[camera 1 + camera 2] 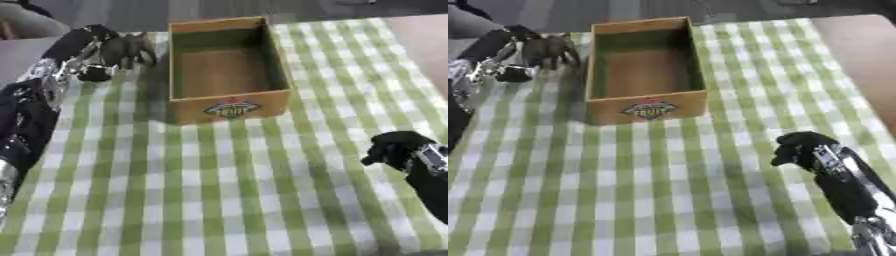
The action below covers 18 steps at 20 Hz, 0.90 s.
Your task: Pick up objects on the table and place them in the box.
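Observation:
An open cardboard box [229,102] with a printed badge on its front wall stands at the far middle of the checked cloth; its inside looks bare. Just left of the box, my left hand [90,50] is shut on a dark grey toy animal [131,48], whose legs point down over the cloth near the box's left wall. My right hand [800,146] is low at the right, well in front of the box, with its fingers curled and nothing visible in them.
A green and white checked cloth [219,190] covers the table. Bare brown table surface [859,45] shows beyond the cloth at the far right. My left forearm [31,110] lies along the left edge.

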{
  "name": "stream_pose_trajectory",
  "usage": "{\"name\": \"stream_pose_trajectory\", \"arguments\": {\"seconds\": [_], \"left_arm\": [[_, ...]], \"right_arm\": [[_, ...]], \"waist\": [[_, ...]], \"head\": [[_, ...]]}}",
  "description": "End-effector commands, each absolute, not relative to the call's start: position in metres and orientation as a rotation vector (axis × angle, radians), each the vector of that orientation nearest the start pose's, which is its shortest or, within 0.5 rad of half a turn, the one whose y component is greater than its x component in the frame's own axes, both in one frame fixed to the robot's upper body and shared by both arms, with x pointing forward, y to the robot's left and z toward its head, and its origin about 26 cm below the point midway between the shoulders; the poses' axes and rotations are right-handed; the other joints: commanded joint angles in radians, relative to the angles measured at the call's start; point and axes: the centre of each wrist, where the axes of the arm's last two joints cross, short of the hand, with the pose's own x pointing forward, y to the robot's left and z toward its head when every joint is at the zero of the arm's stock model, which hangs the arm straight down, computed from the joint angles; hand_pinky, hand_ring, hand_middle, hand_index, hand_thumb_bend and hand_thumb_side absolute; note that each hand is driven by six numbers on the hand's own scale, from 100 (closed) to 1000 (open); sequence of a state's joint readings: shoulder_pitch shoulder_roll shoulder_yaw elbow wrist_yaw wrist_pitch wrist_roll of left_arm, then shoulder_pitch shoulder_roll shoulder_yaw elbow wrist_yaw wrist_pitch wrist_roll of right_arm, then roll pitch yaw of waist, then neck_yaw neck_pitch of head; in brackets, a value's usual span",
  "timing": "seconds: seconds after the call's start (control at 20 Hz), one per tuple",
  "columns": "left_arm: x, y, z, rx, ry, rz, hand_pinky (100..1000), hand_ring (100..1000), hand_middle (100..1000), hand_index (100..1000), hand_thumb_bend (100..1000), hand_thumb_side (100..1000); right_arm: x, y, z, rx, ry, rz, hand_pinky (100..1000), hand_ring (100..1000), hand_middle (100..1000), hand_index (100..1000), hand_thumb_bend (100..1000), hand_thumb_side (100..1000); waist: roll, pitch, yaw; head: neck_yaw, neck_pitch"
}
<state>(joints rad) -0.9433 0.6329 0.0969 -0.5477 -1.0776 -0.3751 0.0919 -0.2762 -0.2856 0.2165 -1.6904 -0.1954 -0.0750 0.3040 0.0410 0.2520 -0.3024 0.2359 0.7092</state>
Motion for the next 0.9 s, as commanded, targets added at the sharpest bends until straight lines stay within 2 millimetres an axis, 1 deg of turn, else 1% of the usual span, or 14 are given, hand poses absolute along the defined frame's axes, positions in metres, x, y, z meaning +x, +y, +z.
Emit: {"name": "stream_pose_trajectory", "arguments": {"seconds": [0.05, 0.15, 0.2, 0.5, 0.65, 0.8, 0.85, 0.9], "left_arm": [[0.4571, 0.4409, 0.1692, 1.25, -1.401, -1.172, 738, 821, 844, 881, 183, 214], [0.4567, 0.4411, 0.1674, 1.246, -1.383, -1.183, 730, 806, 822, 874, 222, 214], [0.4566, 0.4412, 0.167, 1.249, -1.378, -1.182, 723, 796, 806, 868, 226, 213], [0.457, 0.4399, 0.1674, 1.295, -1.394, -1.148, 673, 726, 709, 774, 218, 199], [0.4571, 0.4391, 0.1659, 1.31, -1.4, -1.139, 633, 667, 640, 733, 223, 197], [0.4576, 0.4378, 0.1654, 1.319, -1.414, -1.133, 564, 583, 555, 669, 210, 185], [0.4578, 0.4374, 0.1658, 1.325, -1.423, -1.126, 554, 573, 544, 660, 207, 182], [0.458, 0.437, 0.1665, 1.332, -1.436, -1.118, 513, 528, 504, 605, 192, 172]], "right_arm": [[0.329, -0.2202, 0.1079, 0.385, -1.925, 0.665, 663, 570, 548, 705, 100, 839], [0.329, -0.2203, 0.1079, 0.385, -1.925, 0.665, 663, 570, 548, 705, 100, 841], [0.329, -0.2202, 0.1079, 0.384, -1.926, 0.665, 663, 570, 548, 705, 100, 839], [0.3291, -0.2197, 0.1078, 0.384, -1.927, 0.668, 663, 570, 547, 705, 100, 846], [0.3292, -0.2196, 0.1079, 0.383, -1.928, 0.669, 662, 570, 547, 704, 100, 846], [0.3292, -0.2196, 0.1078, 0.383, -1.929, 0.669, 662, 570, 547, 704, 100, 846], [0.3293, -0.2195, 0.1078, 0.383, -1.929, 0.669, 662, 570, 547, 704, 100, 846], [0.3293, -0.2195, 0.1078, 0.383, -1.929, 0.669, 662, 570, 546, 704, 100, 845]], "waist": [[-0.005, -0.01, -0.004], [-0.007, -0.008, -0.006], [-0.007, -0.006, -0.007], [-0.009, 0.001, -0.012], [-0.01, 0.004, -0.015], [-0.011, 0.006, -0.016], [-0.011, 0.006, -0.016], [-0.011, 0.006, -0.016]], "head": [[0.004, -0.014], [0.004, -0.016], [0.004, -0.017], [0.005, -0.026], [0.006, -0.027], [0.008, -0.026], [0.008, -0.026], [0.009, -0.026]]}}
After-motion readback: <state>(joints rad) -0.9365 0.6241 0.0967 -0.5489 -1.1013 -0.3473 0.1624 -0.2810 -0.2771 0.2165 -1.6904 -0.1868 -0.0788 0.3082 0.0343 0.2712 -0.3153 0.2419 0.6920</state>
